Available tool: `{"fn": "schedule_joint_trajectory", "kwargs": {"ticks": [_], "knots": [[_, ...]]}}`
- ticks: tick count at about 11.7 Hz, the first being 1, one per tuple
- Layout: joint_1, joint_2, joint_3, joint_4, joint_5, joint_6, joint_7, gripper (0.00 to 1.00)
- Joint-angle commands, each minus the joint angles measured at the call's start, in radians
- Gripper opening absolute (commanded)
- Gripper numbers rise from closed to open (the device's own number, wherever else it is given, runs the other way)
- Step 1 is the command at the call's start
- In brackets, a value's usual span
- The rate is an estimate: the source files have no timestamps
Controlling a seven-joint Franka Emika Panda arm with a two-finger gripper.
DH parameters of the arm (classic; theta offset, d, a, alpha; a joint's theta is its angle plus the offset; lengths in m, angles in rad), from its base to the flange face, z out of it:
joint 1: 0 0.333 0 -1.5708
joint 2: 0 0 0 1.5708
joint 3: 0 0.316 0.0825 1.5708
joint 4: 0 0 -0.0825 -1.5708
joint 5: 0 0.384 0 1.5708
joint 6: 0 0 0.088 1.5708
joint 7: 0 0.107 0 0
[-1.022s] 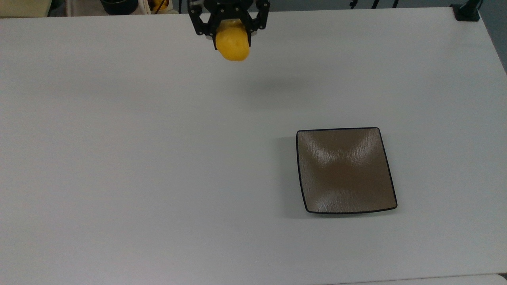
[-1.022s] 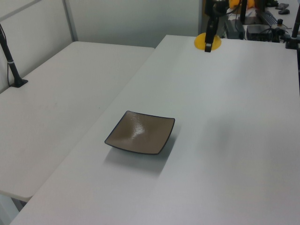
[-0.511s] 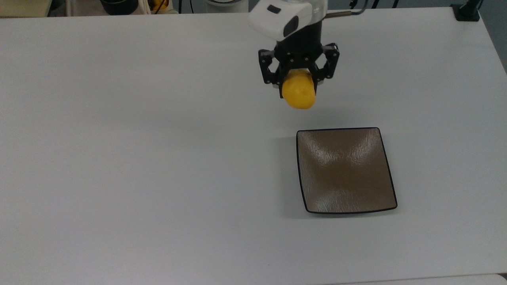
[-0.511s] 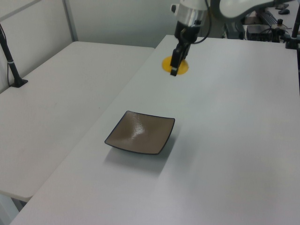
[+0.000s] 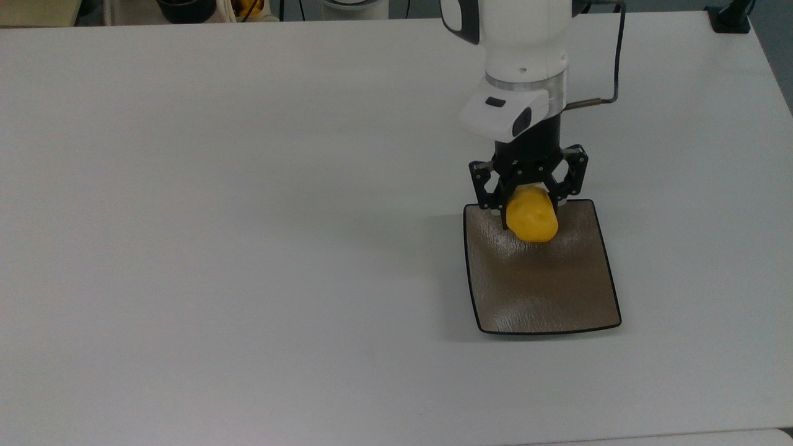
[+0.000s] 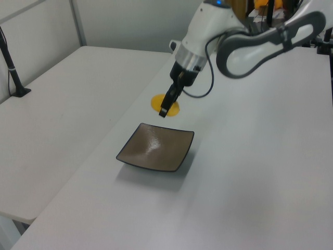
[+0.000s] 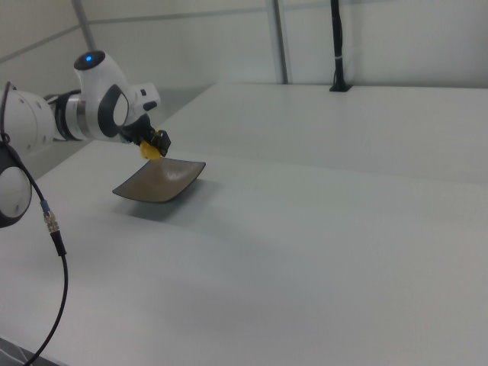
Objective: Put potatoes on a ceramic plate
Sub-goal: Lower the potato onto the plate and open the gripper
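Note:
My gripper point(image 5: 528, 201) is shut on the yellow potato point(image 5: 531, 215), holding it in the air over the far edge of the square brown-grey ceramic plate point(image 5: 545, 291). In the left view the potato point(image 6: 158, 103) hangs in the gripper point(image 6: 165, 108) just above and behind the plate point(image 6: 156, 148). The right view has the gripper point(image 7: 155, 143) and potato point(image 7: 149, 152) at the plate's point(image 7: 156, 182) left end. The plate lies flat on the white table with nothing on it.
The white table point(image 5: 248, 217) spreads wide on all sides of the plate. A second white table point(image 6: 62, 94) adjoins it at the left view's left, with a black clamp post point(image 6: 13, 73). A cable point(image 5: 613, 62) loops off the arm.
The arm has carried the potato from the table's far edge toward the plate, down and right in the top view, and now it hangs over the plate's far rim. The grip is unchanged.

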Motion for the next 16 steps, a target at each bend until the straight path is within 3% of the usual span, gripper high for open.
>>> {"fn": "schedule_joint_trajectory", "kwargs": {"ticks": [1,6,8,9,10,13,14,16], "knots": [[0.039,0.1,-0.018,0.029,-0.031,0.135,0.029,0.29],[0.056,0.187,-0.018,0.028,-0.031,0.267,0.029,0.36],[0.056,0.203,-0.018,0.028,-0.031,0.278,0.029,0.52],[0.056,0.203,-0.018,0.026,-0.033,0.281,0.026,0.64],[0.054,0.206,-0.018,0.026,-0.036,0.281,0.025,0.66],[0.054,0.206,-0.018,0.022,-0.088,0.284,0.028,0.84],[0.056,0.206,-0.018,0.022,-0.09,0.284,0.028,1.0],[0.051,0.184,-0.018,0.019,-0.087,0.277,0.028,1.0]]}}
